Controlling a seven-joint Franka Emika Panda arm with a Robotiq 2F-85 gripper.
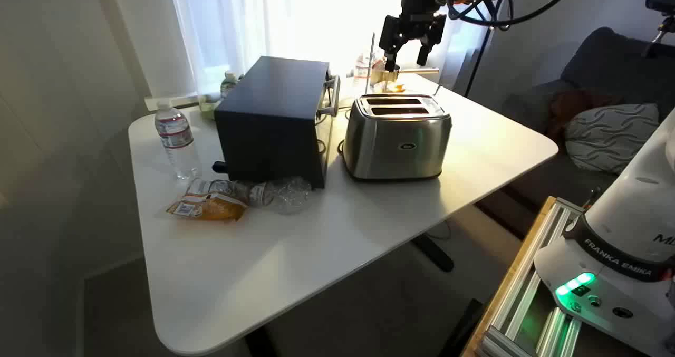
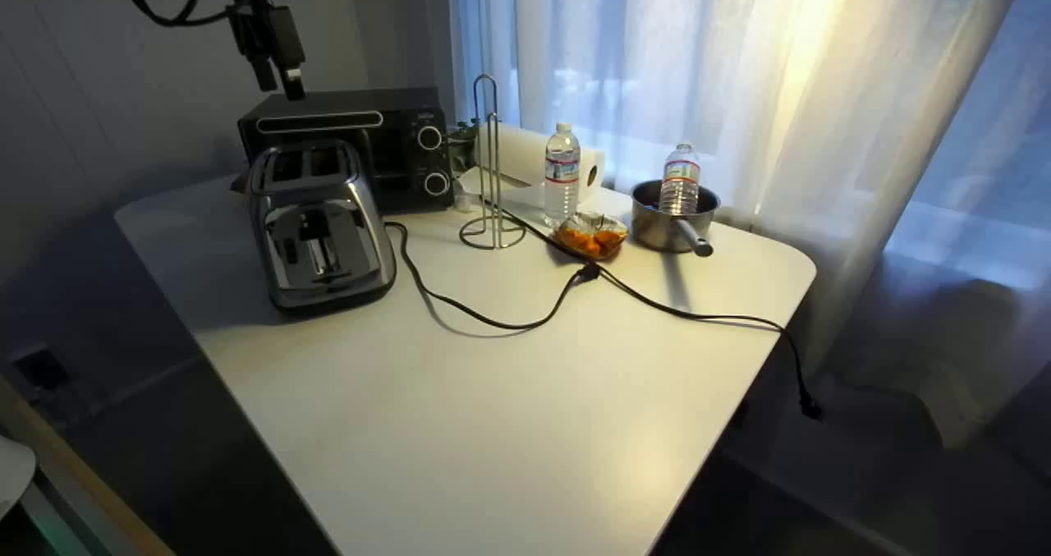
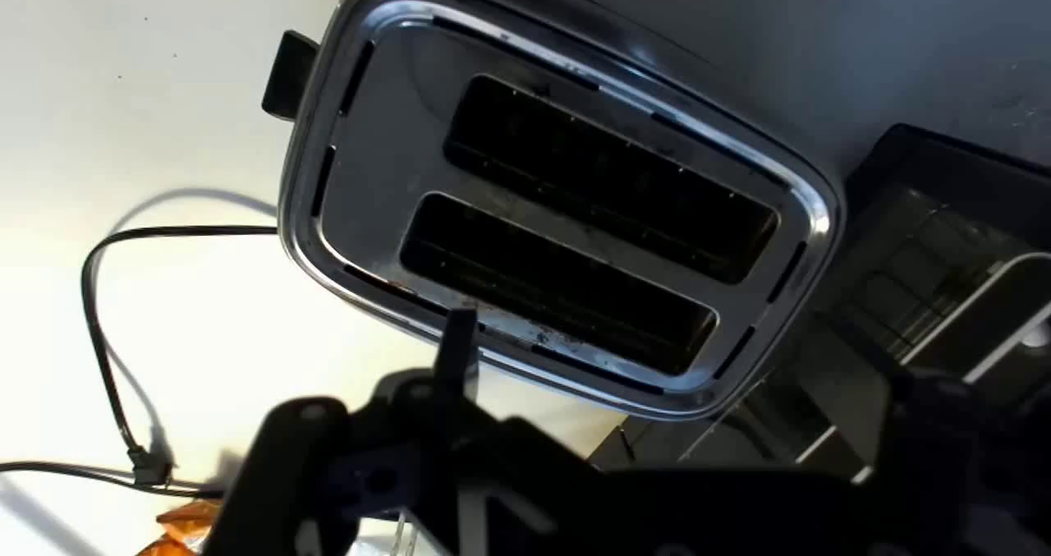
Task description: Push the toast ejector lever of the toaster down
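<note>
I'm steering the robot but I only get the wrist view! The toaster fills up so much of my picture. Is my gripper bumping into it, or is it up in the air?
Observer: Up in the air. In both exterior views there is a gap between the gripper and the top of the toaster.

Operator: Phew! I see the lever poking out on the left of my picture. Is anything tall hiding outside my picture?

Observer: Yes. In an exterior view there is a metal pot with a water bottle sticking up out of it.
</note>
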